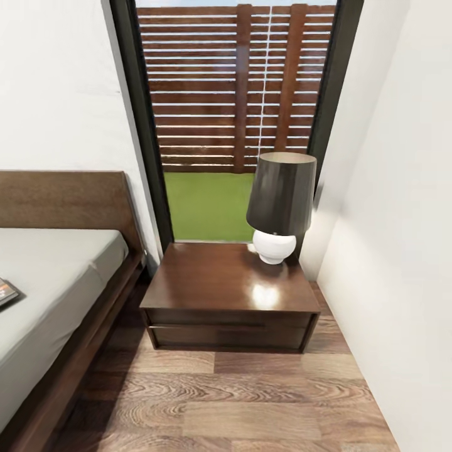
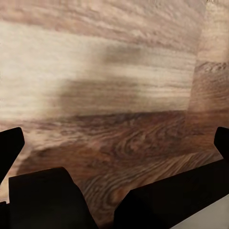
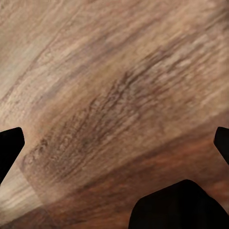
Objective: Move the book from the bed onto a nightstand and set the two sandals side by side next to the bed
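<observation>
1. As seen from the head view, the nightstand (image 1: 230, 295) stands at centre, square against the dark-framed window (image 1: 235, 119), its glossy top bare apart from a lamp (image 1: 280, 206) with a dark shade and white base at its 1 o'clock corner.
2. At 9 o'clock lies the bed (image 1: 59, 276), headboard to the wall, its frame just beside the nightstand. The book (image 1: 7, 292) rests on the grey mattress at the picture's left edge, only partly visible.
3. Wood-plank floor (image 1: 238, 402) fills the 6 o'clock area; a white wall (image 1: 402, 251) runs along 3 o'clock.
4. Left wrist view: the left gripper (image 2: 117, 143) points at floor planks, its dark fingertips (image 2: 10, 145) wide apart at the frame edges, nothing between them.
5. Right wrist view: the right gripper (image 3: 117, 143) likewise faces bare planks, fingers (image 3: 9, 145) spread wide and holding nothing.
</observation>
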